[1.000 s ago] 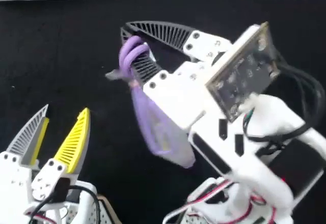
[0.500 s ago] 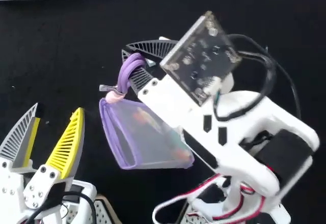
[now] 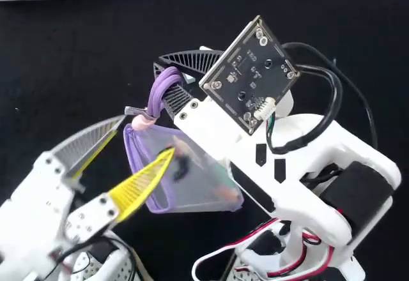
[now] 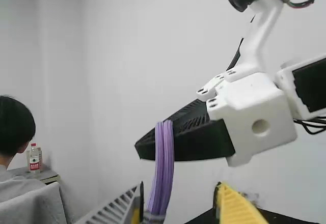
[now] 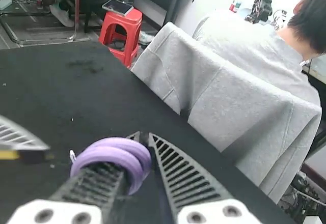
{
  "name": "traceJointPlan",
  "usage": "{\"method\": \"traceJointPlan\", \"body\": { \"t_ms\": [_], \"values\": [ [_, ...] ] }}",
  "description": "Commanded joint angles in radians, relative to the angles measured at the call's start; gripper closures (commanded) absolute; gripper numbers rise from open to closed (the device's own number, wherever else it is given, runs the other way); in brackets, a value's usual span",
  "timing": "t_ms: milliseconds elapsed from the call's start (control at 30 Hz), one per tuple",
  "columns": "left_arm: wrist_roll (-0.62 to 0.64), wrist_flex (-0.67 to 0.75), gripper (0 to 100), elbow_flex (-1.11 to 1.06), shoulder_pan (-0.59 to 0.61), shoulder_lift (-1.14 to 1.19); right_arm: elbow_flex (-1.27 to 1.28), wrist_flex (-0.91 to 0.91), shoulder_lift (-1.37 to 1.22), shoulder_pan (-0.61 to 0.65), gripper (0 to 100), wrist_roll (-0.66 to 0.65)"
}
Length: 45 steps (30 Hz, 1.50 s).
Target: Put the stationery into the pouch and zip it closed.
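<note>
The pouch [image 3: 192, 188], translucent purple, hangs above the bench [image 3: 70, 51] at the centre of the high view, with pale and orange stationery [image 3: 180, 163] showing through its wall. It is carried by its purple loop [image 3: 163, 88], which sits at its upper left corner. Just beside the loop's foot, a small grey tab [image 3: 132, 110] that looks like the zip pull sticks out to the left. Whether the zip is open or drawn cannot be told.

The right claw [image 3: 165, 80] is clenched shut, the loop hooked around one of its black ribbed fingers, as the right wrist view confirms [image 5: 133, 155]. The left claw [image 3: 146, 138] comes up from the lower left and is released. Its grey finger lies above the pouch's top left corner and its yellow finger lies across the pouch's face.

The step in hand appears to be the zipping. To do it well, the left claw should probably narrow onto the tab alone, not the pouch wall, and pinch it squarely. The right arm should keep the loop taut so the pouch does not swing or fold. The pull should run straight along the zip line. A slanted tug risks the tab slipping out or the fabric bunching.
</note>
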<state>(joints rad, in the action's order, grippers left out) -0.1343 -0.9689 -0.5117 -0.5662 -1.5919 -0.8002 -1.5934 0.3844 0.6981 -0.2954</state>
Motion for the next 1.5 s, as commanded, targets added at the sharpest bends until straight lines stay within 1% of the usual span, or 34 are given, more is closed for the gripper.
{"method": "traceJointPlan", "body": {
  "t_ms": [0,267,367,500,833,867,1033,1200,1267,1367,1467],
  "values": [
    [-0.014,0.098,76,0.071,-0.018,0.144,-0.008,-0.011,0.010,0.014,98.8,-0.012],
    [-0.020,0.124,76,0.099,-0.018,0.163,-0.005,-0.011,0.018,0.014,98.8,-0.012],
    [-0.063,0.184,76,0.036,-0.018,0.153,-0.001,-0.011,0.041,0.014,98.8,-0.012],
    [-0.071,0.242,76,0.004,-0.018,0.153,0.001,-0.011,0.068,0.011,98.8,-0.012],
    [-0.069,0.233,76,0.010,-0.019,0.152,0.001,-0.009,0.068,0.011,98.8,-0.014],
    [-0.069,0.232,76,0.010,-0.015,0.152,0.001,-0.009,0.068,0.011,98.8,-0.014],
    [-0.061,0.232,76,0.001,0.097,0.103,0.001,-0.009,0.067,0.009,98.7,-0.014],
    [-0.063,0.241,76,-0.045,0.110,0.054,0.001,-0.009,0.067,0.009,98.7,-0.014],
    [-0.068,0.249,79,-0.064,0.110,0.072,0.001,-0.009,0.067,0.009,98.7,-0.014],
    [-0.063,0.296,87,-0.082,0.110,0.101,0.001,-0.009,0.067,0.009,98.7,-0.014],
    [-0.063,0.304,93,-0.076,0.108,0.106,0.001,-0.009,0.067,0.009,98.7,-0.014]
  ]
}}
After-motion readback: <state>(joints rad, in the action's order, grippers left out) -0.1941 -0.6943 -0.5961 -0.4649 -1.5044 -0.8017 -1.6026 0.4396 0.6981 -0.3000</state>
